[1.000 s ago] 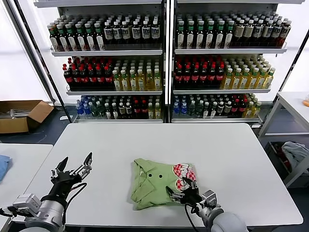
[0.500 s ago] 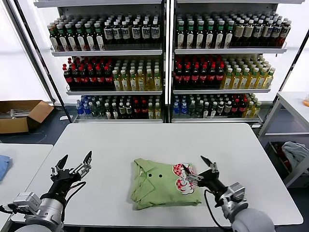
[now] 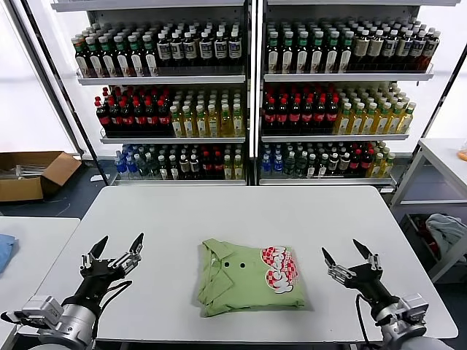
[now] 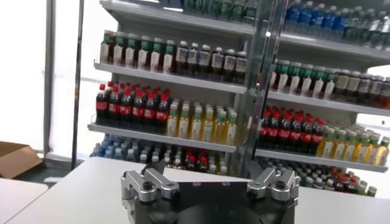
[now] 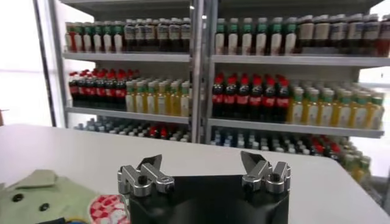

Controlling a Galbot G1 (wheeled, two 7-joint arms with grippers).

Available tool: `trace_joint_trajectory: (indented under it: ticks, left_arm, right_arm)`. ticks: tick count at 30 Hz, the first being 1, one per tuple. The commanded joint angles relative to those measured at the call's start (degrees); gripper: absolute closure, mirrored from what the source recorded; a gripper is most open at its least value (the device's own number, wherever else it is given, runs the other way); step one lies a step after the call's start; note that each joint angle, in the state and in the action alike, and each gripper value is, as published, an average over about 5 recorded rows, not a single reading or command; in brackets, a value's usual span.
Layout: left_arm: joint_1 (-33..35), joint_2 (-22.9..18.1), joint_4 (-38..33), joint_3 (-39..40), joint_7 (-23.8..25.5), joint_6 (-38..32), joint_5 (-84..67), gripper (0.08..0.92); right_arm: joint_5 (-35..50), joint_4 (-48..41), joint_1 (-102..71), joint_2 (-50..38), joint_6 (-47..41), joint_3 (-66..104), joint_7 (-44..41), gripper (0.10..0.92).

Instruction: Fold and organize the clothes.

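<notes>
One of the clothes, a light green collared shirt point(image 3: 244, 281) with small buttons and a red-and-white checkered print, lies folded in a compact rectangle on the white table point(image 3: 241, 211), near its front edge. My right gripper point(image 3: 341, 250) hovers open to the right of the shirt, a short gap away, holding nothing. My left gripper point(image 3: 118, 242) stands open over the table's front left, well clear of the shirt and empty. In the right wrist view the right gripper point(image 5: 201, 159) shows spread fingers, with the shirt point(image 5: 42, 196) off to one side. The left gripper point(image 4: 204, 173) faces the shelves.
Shelves of bottles point(image 3: 248, 95) stand behind the table. A cardboard box point(image 3: 33, 173) sits on the floor at far left. A side table point(image 3: 29, 240) on the left carries a blue cloth point(image 3: 4, 251). At right, a grey cloth heap point(image 3: 446, 230) lies under another table.
My right gripper has lifted off the shirt's front right corner and moved right, now clear of it. The shirt's print side lies flatter. The left gripper shifted only slightly.
</notes>
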Motion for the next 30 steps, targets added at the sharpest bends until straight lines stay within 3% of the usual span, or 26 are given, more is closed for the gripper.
trace_joint_trajectory:
  ticks: [1, 18, 30]
  left_arm:
    - [0.6, -0.6, 0.2, -0.4, 4.7, -1.3, 1.9, 0.177]
    - [0.6, -0.7, 2.4, -0.4, 8.5, -3.5, 4.2, 0.177]
    - [1.3, -1.4, 1.3, -1.1, 7.5, -4.9, 4.1, 0.177]
  right_arm:
    - [-0.2, 0.6, -4.5, 3.1, 1.8, 7.1, -2.3, 0.203]
    - [-1.4, 1.6, -6.2, 6.3, 6.4, 8.5, -4.7, 0.203]
    - [-1.2, 0.8, -7.2, 6.4, 6.5, 8.5, -5.4, 0.203]
